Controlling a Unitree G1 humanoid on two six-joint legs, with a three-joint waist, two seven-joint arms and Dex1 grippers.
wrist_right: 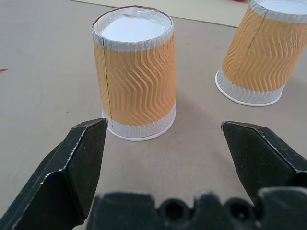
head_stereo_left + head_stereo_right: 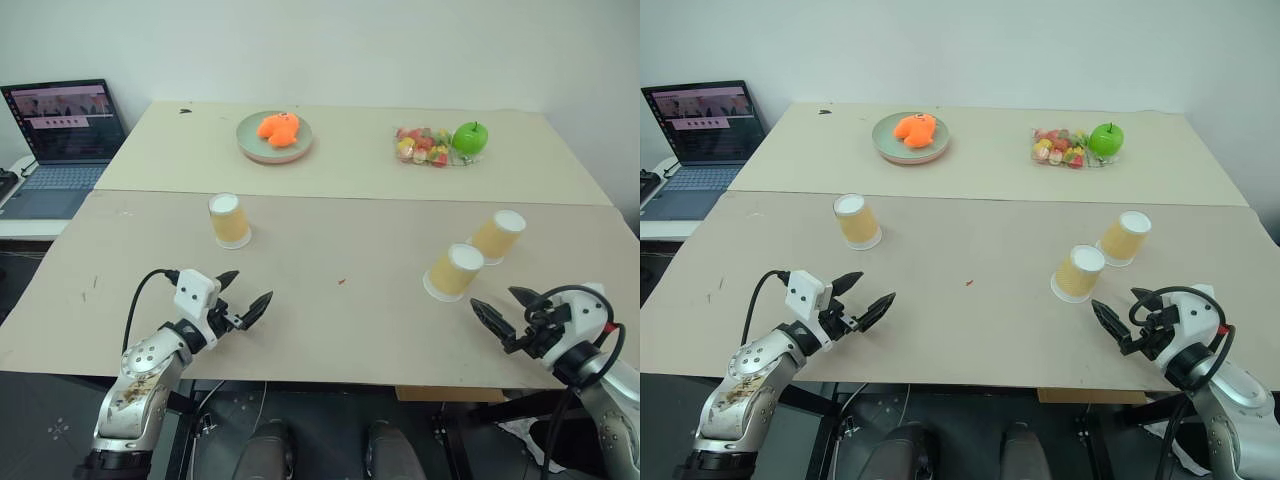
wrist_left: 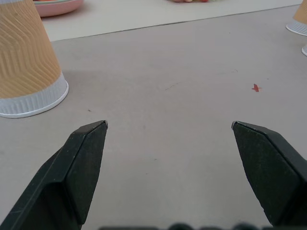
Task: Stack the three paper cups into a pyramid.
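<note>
Left eye view: three paper cups stand upside down on the bench [image 2: 330, 330], none stacked yet. One cup [image 2: 230, 220] sits alone at about ten o'clock from the bench's middle, and the other two, a near cup [image 2: 454, 271] and a far cup [image 2: 497, 236], sit just beside each other at about three o'clock. The left tool [image 2: 243, 297] hovers with fingers spread apart and empty, its lone cup off at twelve o'clock from it, a clear gap between. The right tool [image 2: 505, 311] is likewise wide apart and empty, the near cup at about eleven o'clock from it. A plate [image 2: 275, 137], a green apple [image 2: 470, 137] and a laptop [image 2: 62, 140] lie farther back. Left wrist view: the black fingers [image 3: 81, 167] stand apart with bare bench between them, and the lone cup sits off to one side, outside the gap; closing here would catch nothing. Right wrist view: the near cup stands nearly centred ahead of the spread fingers [image 1: 81, 158]. The likely risk is that these light cups tip or skid if a finger nudges one, or crush if squeezed hard, and the right tool could knock the neighbouring far cup.
</note>
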